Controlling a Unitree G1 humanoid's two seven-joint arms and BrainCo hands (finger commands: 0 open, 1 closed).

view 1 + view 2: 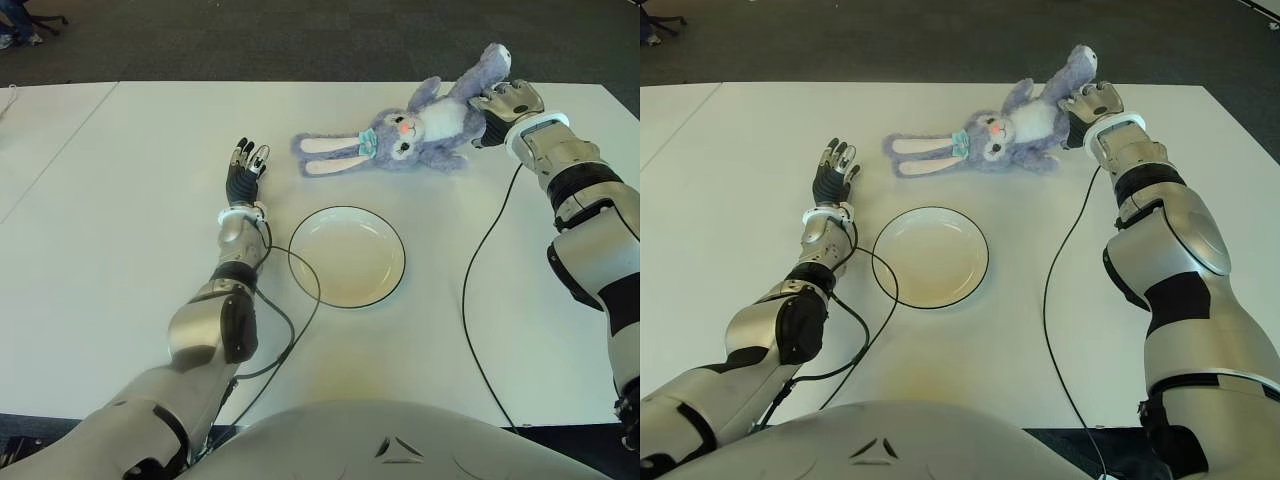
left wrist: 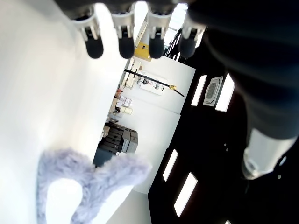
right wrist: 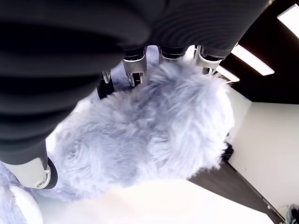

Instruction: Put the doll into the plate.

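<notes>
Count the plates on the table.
1. The plate sits on the table between the arms, nearer the robot than the doll, empty.

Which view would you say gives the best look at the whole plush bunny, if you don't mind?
The left eye view: the bunny lies whole on the table, ears to feet, right hand on its body. The right eye view matches it. The right wrist view shows only fur, the left wrist view only its ears.

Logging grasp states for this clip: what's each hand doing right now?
Left hand: open, holding nothing.
Right hand: fingers open against the plush bunny.
</notes>
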